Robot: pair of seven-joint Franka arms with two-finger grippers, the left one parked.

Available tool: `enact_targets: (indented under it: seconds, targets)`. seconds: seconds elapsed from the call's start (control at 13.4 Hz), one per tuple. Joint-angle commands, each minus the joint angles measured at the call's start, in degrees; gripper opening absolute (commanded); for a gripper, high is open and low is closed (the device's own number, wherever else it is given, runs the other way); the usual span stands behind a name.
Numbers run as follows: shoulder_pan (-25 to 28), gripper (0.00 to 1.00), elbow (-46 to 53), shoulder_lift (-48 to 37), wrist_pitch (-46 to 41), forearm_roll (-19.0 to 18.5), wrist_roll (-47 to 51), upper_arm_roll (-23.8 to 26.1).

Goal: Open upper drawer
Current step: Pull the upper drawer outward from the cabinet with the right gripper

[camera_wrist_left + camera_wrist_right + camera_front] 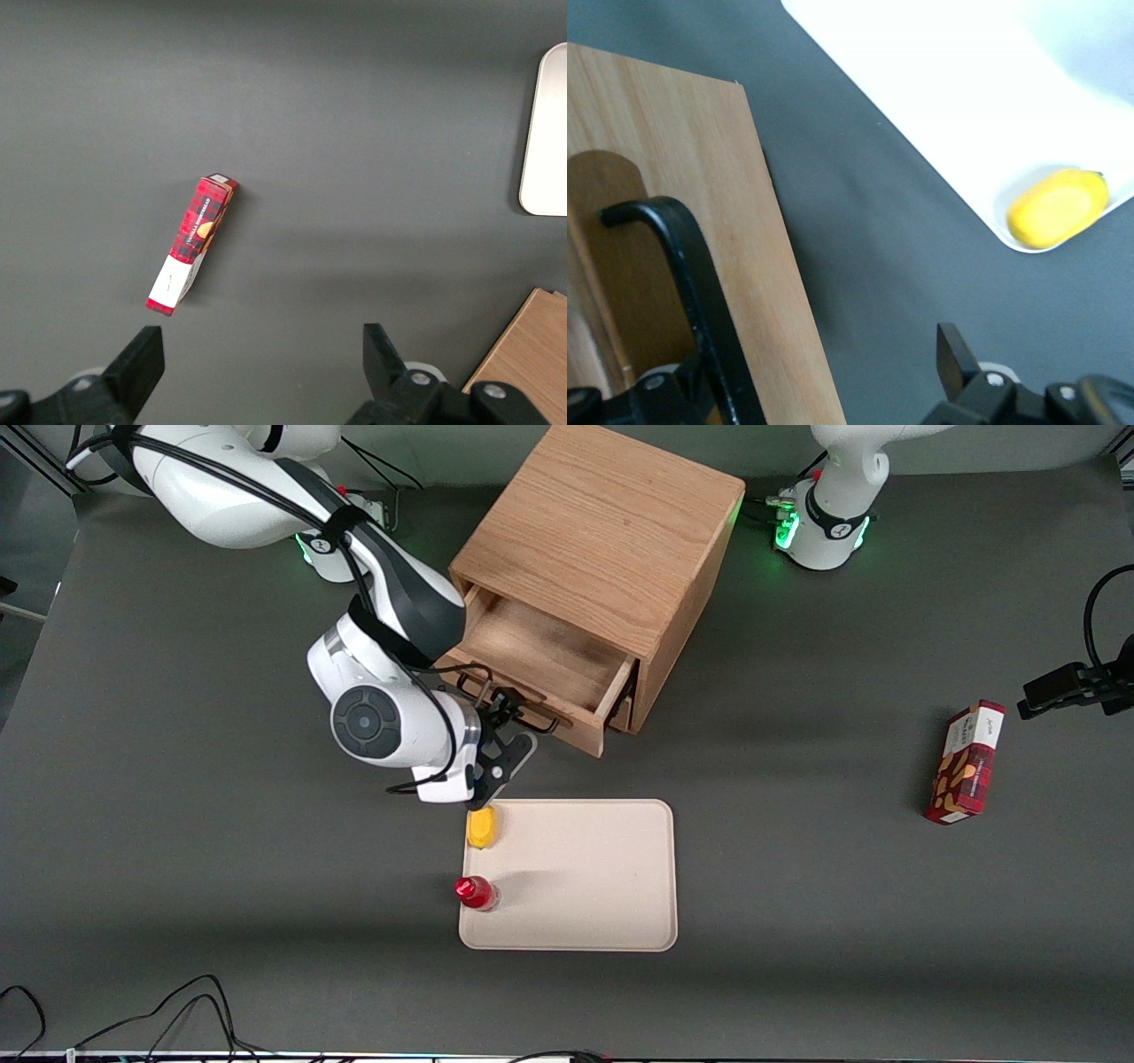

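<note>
The wooden cabinet (602,522) stands at the middle of the table. Its upper drawer (549,660) is pulled partly out, and its bare inside shows. The drawer's thin black wire handle (523,708) runs along its front toward the front camera. My right gripper (507,722) is at this handle, in front of the drawer, with its fingers spread wide. In the right wrist view the handle (682,266) lies against the oak drawer front (771,292), close to one finger, and the gripper (806,367) grips nothing. The lower drawer is mostly hidden under the upper one.
A beige tray (602,868) lies nearer the front camera than the cabinet. A yellow object (482,828) and a red-capped bottle (476,892) sit on it. A red box (966,762) lies toward the parked arm's end. The tray (939,88) and the yellow object (1059,206) also show in the right wrist view.
</note>
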Motion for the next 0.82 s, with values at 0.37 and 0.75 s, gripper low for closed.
enact_targets:
  seconds: [0.37,0.75]
  targets:
    - [0.00,1.00,6.92,4.36,-3.74,-3.16,-2.75,-2.46]
    - [0.00,1.00,10.97,5.86,-6.12,-3.16,-4.77,-5.00]
